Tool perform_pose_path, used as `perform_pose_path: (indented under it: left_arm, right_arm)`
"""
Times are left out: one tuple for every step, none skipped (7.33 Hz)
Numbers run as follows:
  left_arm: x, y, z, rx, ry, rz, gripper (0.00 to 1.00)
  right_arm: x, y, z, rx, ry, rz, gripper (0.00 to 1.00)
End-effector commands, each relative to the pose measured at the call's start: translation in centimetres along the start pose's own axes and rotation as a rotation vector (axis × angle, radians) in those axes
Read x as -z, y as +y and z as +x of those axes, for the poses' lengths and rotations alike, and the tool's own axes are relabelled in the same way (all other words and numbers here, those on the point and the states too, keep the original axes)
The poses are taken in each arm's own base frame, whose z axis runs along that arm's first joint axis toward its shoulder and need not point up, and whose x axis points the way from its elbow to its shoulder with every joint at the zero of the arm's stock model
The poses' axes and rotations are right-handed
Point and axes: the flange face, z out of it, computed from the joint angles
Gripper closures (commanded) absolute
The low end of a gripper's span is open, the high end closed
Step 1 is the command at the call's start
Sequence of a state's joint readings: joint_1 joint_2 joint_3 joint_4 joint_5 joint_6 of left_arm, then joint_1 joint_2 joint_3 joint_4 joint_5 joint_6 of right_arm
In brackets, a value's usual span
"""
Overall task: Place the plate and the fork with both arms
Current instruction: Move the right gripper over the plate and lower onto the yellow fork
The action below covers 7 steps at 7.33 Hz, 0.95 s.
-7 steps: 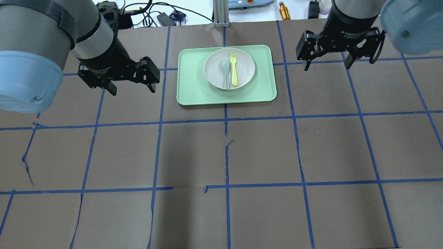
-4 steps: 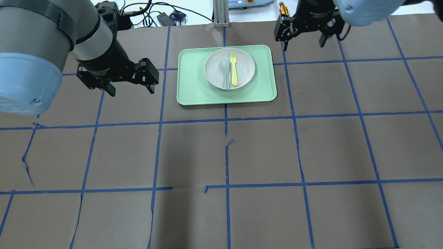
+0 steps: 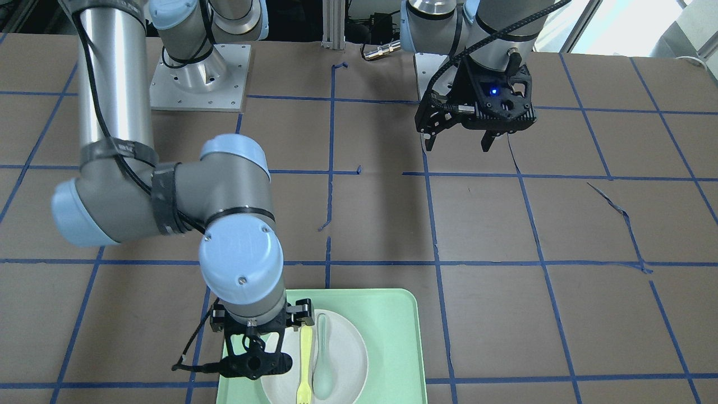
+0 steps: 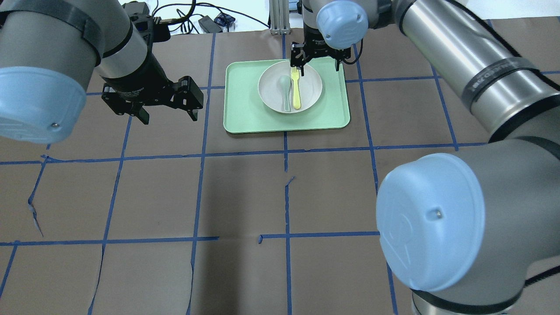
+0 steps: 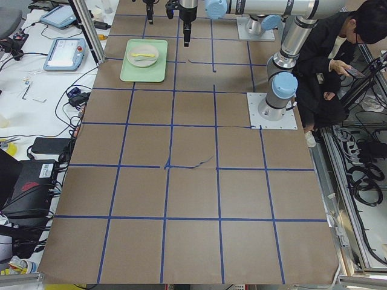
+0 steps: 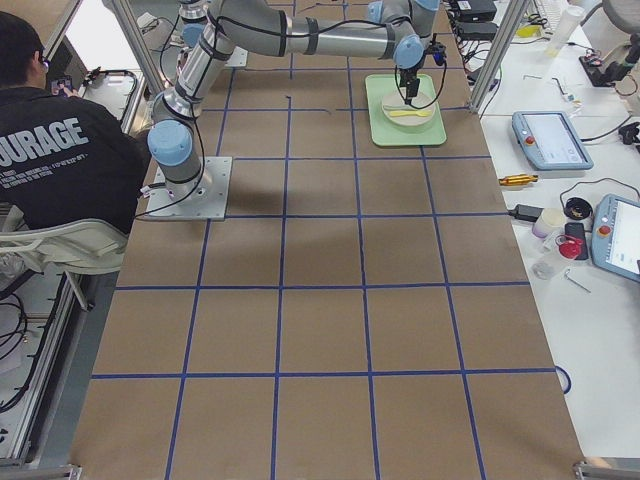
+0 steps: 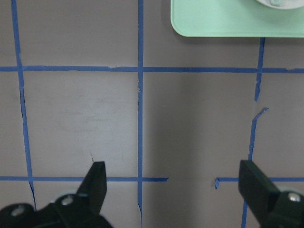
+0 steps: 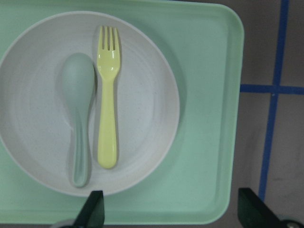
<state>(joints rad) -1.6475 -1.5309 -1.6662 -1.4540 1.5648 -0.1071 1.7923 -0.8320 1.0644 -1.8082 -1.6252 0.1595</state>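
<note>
The white plate (image 4: 308,94) sits on the mint-green tray (image 4: 243,103) at the back middle of the table. The pale-yellow fork (image 4: 296,89) lies in the plate, tines toward the back. My right gripper (image 4: 316,65) is open and empty above the plate's back rim. Its wrist view looks straight down on the plate (image 8: 142,109) and fork (image 8: 108,118), with the fingers at the bottom edge. My left gripper (image 4: 169,116) is open and empty above bare table, left of the tray. It also shows in the front-facing view (image 3: 458,143).
A pale grey-green spoon (image 4: 285,87) lies in the plate beside the fork, on its left. Brown paper with blue tape lines (image 4: 284,197) covers the table. Cables and devices lie past the back edge. A seated person (image 5: 338,54) is near the robot base.
My right arm has swung left from the back right of the table to above the tray and plate. My left gripper has hardly moved.
</note>
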Motion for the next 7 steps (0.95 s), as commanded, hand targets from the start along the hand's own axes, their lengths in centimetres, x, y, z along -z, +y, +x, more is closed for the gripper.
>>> perform_pose_path:
  left_arm:
    - [-0.3, 0.0, 0.0, 0.0, 0.001, -0.005, 0.0]
    - [-0.3, 0.0, 0.0, 0.0, 0.0, -0.004, 0.0]
    - [-0.4, -0.1, 0.0, 0.0, 0.001, -0.005, 0.0]
    - [-0.4, -0.1, 0.0, 0.0, 0.001, -0.003, 0.0]
    - [-0.4, -0.1, 0.0, 0.0, 0.001, -0.003, 0.0]
    - [-0.4, -0.1, 0.0, 0.0, 0.001, -0.003, 0.0]
    - [-0.4, -0.1, 0.0, 0.0, 0.001, -0.003, 0.0]
  right_arm:
    - [-5.5, -1.0, -1.7, -0.01, -0.025, -0.032, 0.18]
    - [-6.9, -1.2, -1.8, -0.012, -0.028, -0.021, 0.29]
    - [-8.2, -1.6, -2.2, -0.024, -0.054, 0.012, 0.29]
    - [-8.2, -1.8, -2.5, -0.05, -0.089, 0.022, 0.29]
    - [-8.9, -1.7, -2.5, -0.05, -0.087, 0.014, 0.29]
    - [-9.3, -1.8, -2.6, -0.05, -0.089, 0.02, 0.3]
    - [-9.8, -1.8, -2.6, -0.05, -0.089, 0.017, 0.35]
